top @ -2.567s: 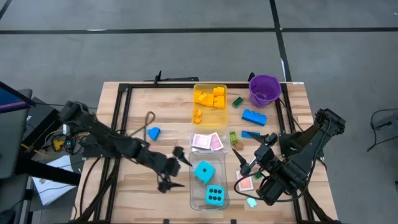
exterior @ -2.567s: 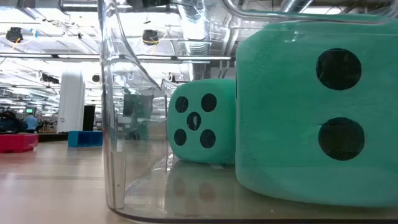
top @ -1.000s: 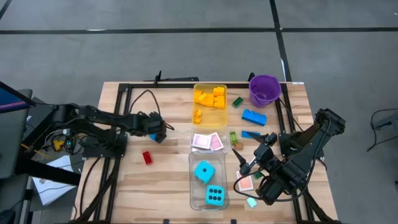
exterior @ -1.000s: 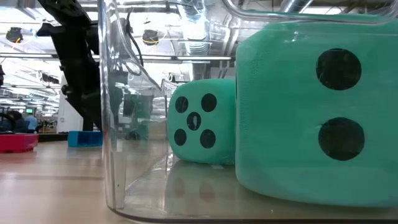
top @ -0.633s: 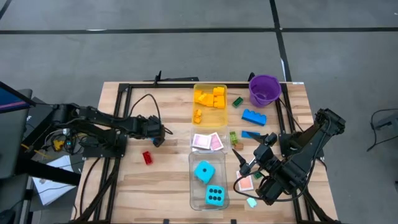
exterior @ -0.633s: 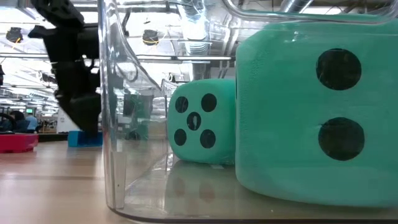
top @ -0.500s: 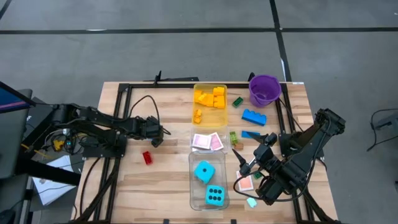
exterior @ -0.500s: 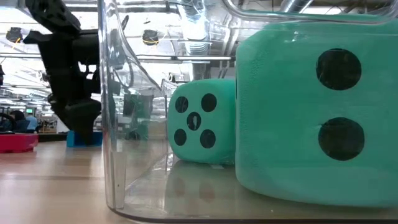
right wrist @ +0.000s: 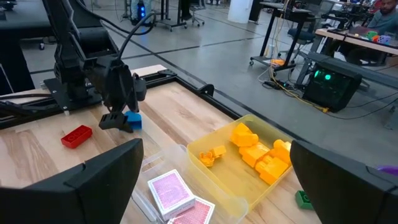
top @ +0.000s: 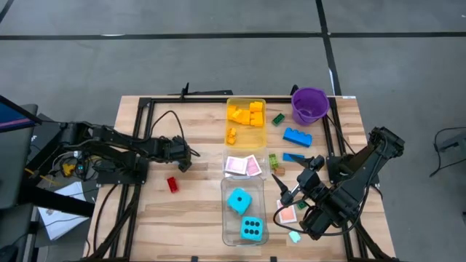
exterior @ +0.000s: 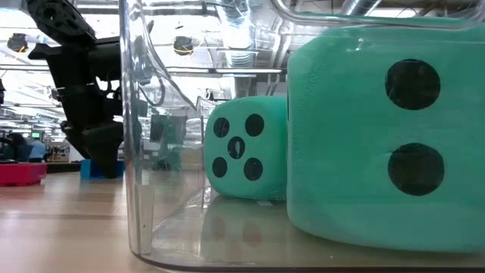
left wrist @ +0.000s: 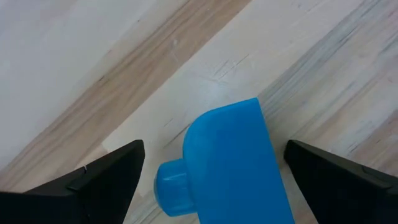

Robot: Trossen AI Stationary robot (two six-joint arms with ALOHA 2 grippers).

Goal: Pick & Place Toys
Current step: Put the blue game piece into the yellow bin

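Left pincer (top: 183, 154) is hovering spread wide right over the small blue rounded plastic brick (left wrist: 230, 165), which sits on the wooden worktop (top: 196, 218) just beyond the little red plastic brick (top: 172, 184). So we're at the pick step: next it probably drops and clamps the blue brick's sides (nothing gripped yet). Right pincer (top: 293, 191), also released, waits the other side of that red brick, past the dice.

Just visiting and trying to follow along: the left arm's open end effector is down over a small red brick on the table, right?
Not quite: the brick is blue, not red. The left wrist view shows the blue brick lying between the open fingers of the left end effector. The high view shows the red brick lying apart, nearer the table's front edge.
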